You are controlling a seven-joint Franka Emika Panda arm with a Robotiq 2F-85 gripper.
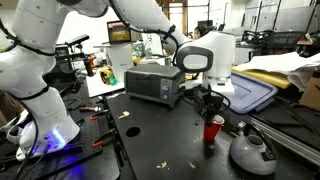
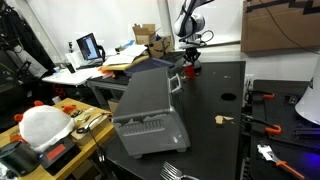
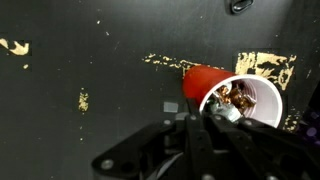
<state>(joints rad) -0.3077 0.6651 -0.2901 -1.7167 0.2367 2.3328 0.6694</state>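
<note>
A red cup (image 3: 205,82) with a white inside stands on the black table (image 1: 160,145); it holds brown and gold shiny bits (image 3: 235,97). It shows in both exterior views (image 1: 213,131) (image 2: 190,69). My gripper (image 3: 216,113) is down at the cup's rim, fingers drawn nearly together, most likely on its thin wall. A small grey-green piece sits at the fingertips; I cannot tell whether it is held. In both exterior views the gripper (image 1: 211,104) (image 2: 190,54) is straight over the cup.
A grey toaster oven (image 1: 155,84) (image 2: 150,112) stands on the table. A silver kettle (image 1: 250,151) sits beside the cup, a blue-lidded bin (image 1: 252,95) behind it. Gold crumbs (image 3: 266,65) dot the table. Red-handled tools (image 2: 268,126) lie at one edge.
</note>
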